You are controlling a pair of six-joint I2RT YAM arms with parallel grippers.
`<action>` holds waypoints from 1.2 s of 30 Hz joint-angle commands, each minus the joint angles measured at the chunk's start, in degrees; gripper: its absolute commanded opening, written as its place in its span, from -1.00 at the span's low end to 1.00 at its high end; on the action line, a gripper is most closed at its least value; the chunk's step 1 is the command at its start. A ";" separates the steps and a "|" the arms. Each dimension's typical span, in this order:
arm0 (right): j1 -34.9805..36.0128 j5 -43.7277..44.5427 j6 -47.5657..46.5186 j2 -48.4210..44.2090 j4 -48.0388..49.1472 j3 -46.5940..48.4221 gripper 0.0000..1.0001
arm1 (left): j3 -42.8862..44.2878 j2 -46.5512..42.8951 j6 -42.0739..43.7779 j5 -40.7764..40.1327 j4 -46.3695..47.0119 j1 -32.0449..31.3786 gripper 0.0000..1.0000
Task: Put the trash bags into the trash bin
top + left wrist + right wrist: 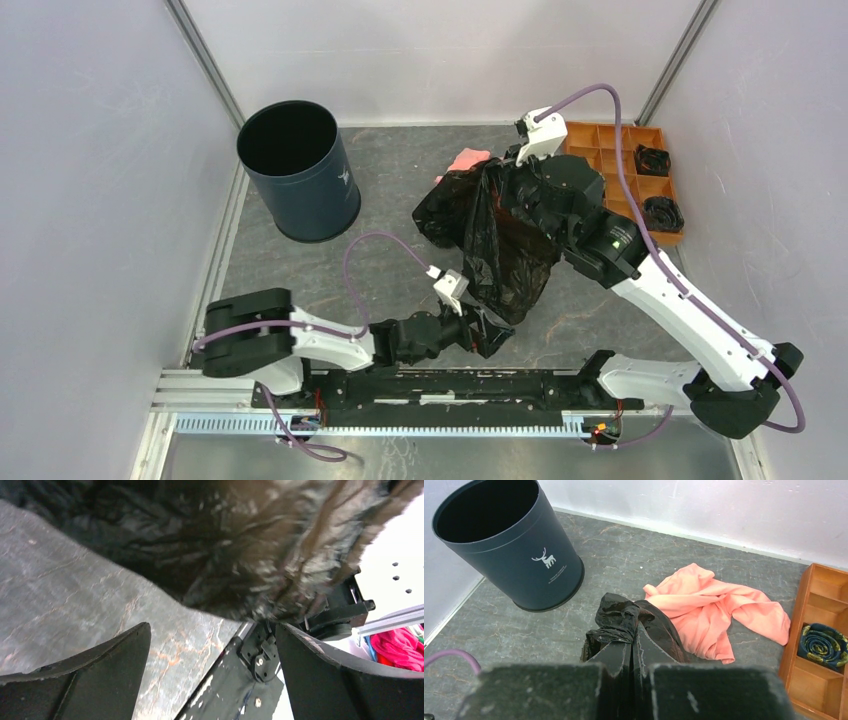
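Note:
The black, glossy trash bag (500,235) hangs in mid-table, lifted off the surface. My right gripper (505,175) is shut on its bunched top; in the right wrist view the fingers (614,655) press together on the gathered black plastic (621,617). My left gripper (483,333) is open at the bag's lower end. In the left wrist view (212,645) the bag (225,545) hangs just beyond the fingertips, with nothing between them. The navy trash bin (300,170) stands upright and empty at the far left, also in the right wrist view (504,545).
A salmon-pink cloth (468,158) lies behind the bag, seen too in the right wrist view (714,605). An orange compartment tray (610,140) with dark rolled items (663,212) sits at the far right. White walls enclose the table.

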 commanded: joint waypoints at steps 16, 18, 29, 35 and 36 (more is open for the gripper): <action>0.01 -0.64 0.87 -2.61 2.04 1.57 -0.99 | 9.60 28.73 9.33 -4.40 52.36 -2.25 1.00; 0.00 -0.79 1.01 -2.79 2.36 1.05 -0.99 | 9.49 28.57 10.91 -3.98 53.12 -2.25 1.00; -0.03 -1.28 1.25 -3.29 2.37 0.64 -0.99 | 14.32 28.43 6.41 -9.80 49.81 0.27 0.63; -0.02 -1.01 -1.42 -4.89 0.02 -0.76 -0.99 | 10.25 23.99 2.70 -8.46 45.36 2.82 -0.39; 0.02 -1.11 -2.39 -5.70 -0.76 -2.24 -0.99 | 8.06 21.49 1.74 -7.29 42.34 3.35 -0.56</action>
